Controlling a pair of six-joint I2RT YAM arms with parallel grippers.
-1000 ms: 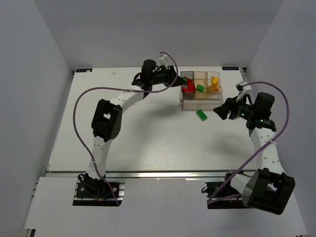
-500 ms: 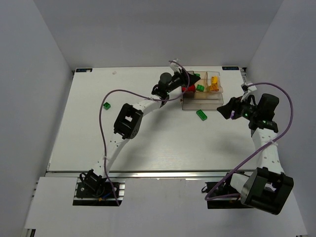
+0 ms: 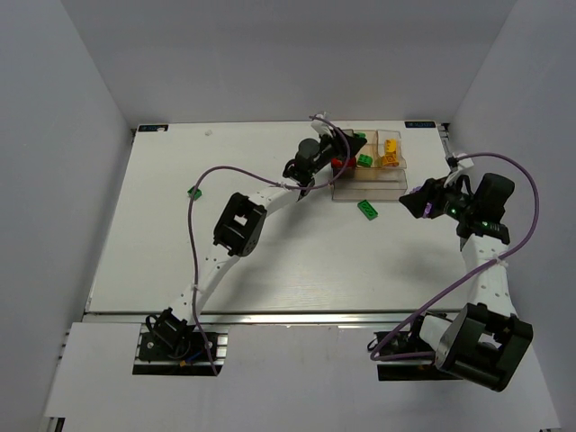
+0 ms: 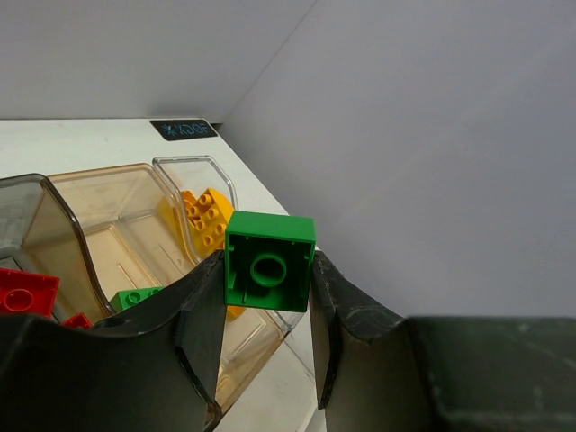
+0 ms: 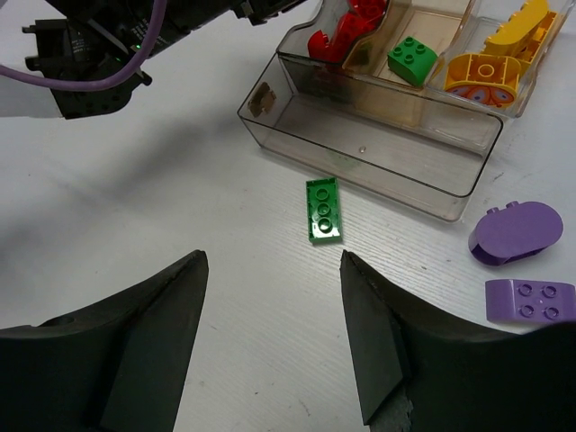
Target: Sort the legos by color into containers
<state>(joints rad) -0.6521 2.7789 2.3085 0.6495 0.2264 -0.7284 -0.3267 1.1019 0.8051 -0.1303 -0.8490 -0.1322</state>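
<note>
My left gripper (image 3: 342, 148) hangs over the organizer's bins (image 3: 369, 184) and is shut on a green brick (image 4: 270, 261), held by its sides with its hollow underside facing the wrist camera. Below it, the grey bin (image 4: 27, 211) holds red bricks (image 4: 25, 292), the amber bin (image 4: 108, 211) holds a green brick (image 4: 135, 295), and the clear bin (image 4: 193, 171) holds yellow bricks (image 4: 205, 216). My right gripper (image 3: 405, 200) is open and empty above the table. It is near a flat green brick (image 5: 324, 210) that lies just in front of the organizer's front tray (image 5: 378, 153).
Two purple bricks (image 5: 515, 232) (image 5: 529, 299) lie on the table right of the front tray. A small green brick (image 3: 193, 192) lies far left on the table. The table's back edge and the walls stand close behind the organizer.
My left gripper has swung right, from beside the organizer to over its bins, with the green brick in it. My right gripper has drifted slightly right. The small green brick at left became visible.
</note>
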